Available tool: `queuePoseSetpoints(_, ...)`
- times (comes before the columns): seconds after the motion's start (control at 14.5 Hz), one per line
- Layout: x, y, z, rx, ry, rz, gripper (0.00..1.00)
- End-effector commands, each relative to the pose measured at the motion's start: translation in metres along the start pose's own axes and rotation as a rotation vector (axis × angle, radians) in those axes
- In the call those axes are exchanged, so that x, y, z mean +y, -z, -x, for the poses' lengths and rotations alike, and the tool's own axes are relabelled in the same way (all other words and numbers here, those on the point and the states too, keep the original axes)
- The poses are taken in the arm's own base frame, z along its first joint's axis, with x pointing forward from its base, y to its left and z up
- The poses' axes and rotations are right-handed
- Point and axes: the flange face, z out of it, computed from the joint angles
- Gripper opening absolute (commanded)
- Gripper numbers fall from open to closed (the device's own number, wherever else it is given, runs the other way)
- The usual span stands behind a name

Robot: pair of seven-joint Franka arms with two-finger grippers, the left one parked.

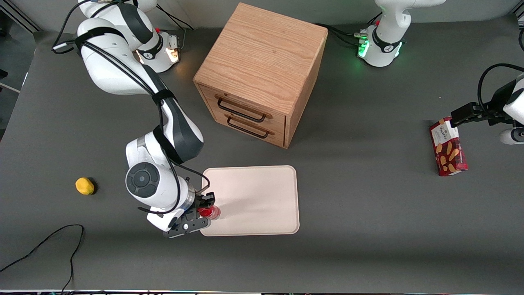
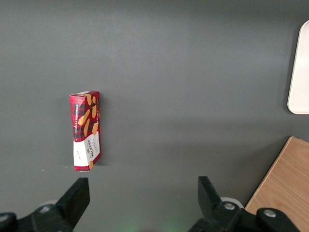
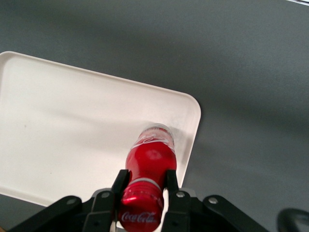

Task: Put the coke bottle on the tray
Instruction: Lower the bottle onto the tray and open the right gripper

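The coke bottle (image 1: 211, 212) is a small shiny red bottle with a red cap. It stands upright over the corner of the cream-white tray (image 1: 254, 196) that is nearest the front camera, at the working arm's end. My right gripper (image 1: 206, 212) is shut on its neck. In the right wrist view the gripper (image 3: 146, 181) has a finger on each side of the bottle (image 3: 150, 159) just under the cap. The bottle's base is at the tray (image 3: 72, 121) surface, close to the rim. I cannot tell whether it rests there. An edge of the tray shows in the left wrist view (image 2: 300, 72).
A wooden drawer cabinet (image 1: 262, 73) stands farther from the front camera than the tray. A yellow lump (image 1: 84, 185) lies toward the working arm's end. A red biscuit box (image 1: 448, 146) (image 2: 86, 130) lies toward the parked arm's end. A black cable (image 1: 49, 241) lies near the table's front edge.
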Motion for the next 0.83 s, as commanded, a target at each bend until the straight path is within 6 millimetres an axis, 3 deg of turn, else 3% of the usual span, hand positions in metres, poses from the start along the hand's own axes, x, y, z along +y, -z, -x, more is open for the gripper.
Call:
queuePoseSetpoints(0.0, -0.001, -0.006, 0.001, 0.022, -0.035, 0.008, 0.32)
queuePoseSetpoints(0.34, -0.001, -0.015, -0.002, 0.054, -0.033, 0.001, 0.41)
queuePoseSetpoints(0.41, -0.001, -0.021, -0.001, 0.051, -0.033, 0.002, 0.53)
queuePoseSetpoints(0.48, 0.000, -0.022, -0.001, 0.062, -0.033, 0.001, 1.00)
queuePoseSetpoints(0.76, 0.001, -0.005, -0.004, 0.101, -0.037, -0.003, 1.00)
